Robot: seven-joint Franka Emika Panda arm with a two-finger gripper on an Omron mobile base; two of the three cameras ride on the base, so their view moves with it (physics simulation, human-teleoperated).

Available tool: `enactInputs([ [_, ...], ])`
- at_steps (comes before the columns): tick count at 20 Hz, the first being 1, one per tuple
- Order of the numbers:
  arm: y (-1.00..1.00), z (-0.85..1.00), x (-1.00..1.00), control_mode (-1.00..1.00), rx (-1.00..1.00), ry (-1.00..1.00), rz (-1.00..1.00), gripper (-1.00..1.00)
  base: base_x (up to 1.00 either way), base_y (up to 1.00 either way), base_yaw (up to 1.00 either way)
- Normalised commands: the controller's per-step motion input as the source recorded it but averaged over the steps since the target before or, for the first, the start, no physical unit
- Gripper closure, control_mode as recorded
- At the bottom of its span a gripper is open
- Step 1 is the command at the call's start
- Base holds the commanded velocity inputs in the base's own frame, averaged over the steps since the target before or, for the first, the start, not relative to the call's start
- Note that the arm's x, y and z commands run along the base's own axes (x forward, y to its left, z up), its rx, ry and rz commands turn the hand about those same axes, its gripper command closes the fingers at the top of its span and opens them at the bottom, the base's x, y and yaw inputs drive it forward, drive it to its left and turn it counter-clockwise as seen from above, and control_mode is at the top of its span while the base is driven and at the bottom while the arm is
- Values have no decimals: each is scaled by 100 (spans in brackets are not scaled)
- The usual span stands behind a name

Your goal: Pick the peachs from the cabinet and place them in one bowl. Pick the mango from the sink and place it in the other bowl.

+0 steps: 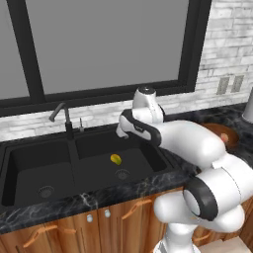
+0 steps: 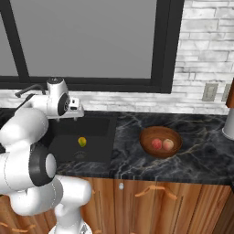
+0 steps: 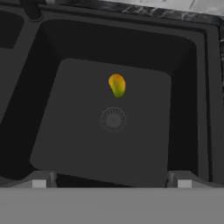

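Gripper [image 3: 111, 181]: spread wide, empty, poised above sink [image 1: 29, 148] for descent.
Mango [image 3: 117, 85]: lay at 12 o'clock of drain [image 3: 113, 119].
Peachs [image 2: 162, 144]: sat in wooden bowl [image 2: 147, 137].

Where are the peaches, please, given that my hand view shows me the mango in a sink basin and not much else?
Observer: Both peaches lie in the wooden bowl, which sits on the counter to the right of the sink.
Operator: Thank you. Which basin holds the mango?
Observer: The mango is in the basin nearer the wooden bowl, just beside that basin's drain.
Operator: And is the faucet close to it?
Observer: No. The faucet rises behind the divider between the two basins and curves toward the other basin, well apart from the mango.
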Motion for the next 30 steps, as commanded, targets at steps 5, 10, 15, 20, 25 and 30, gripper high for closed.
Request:
enactInputs([
  [5,14,-19,35,-100,0,0,-1,-100,0,0,0],
  [10,9,-21,37,-100,0,0,-3,-100,0,0,0],
  [15,3,-25,29,-100,0,0,-6,-100,0,0,0],
  [20,3,-28,23,-100,0,0,-9,-100,0,0,0],
  [25,7,-28,22,-100,0,0,-6,-100,0,0,0],
  [30,10,-21,21,-100,0,0,0,-100,0,0,0],
])
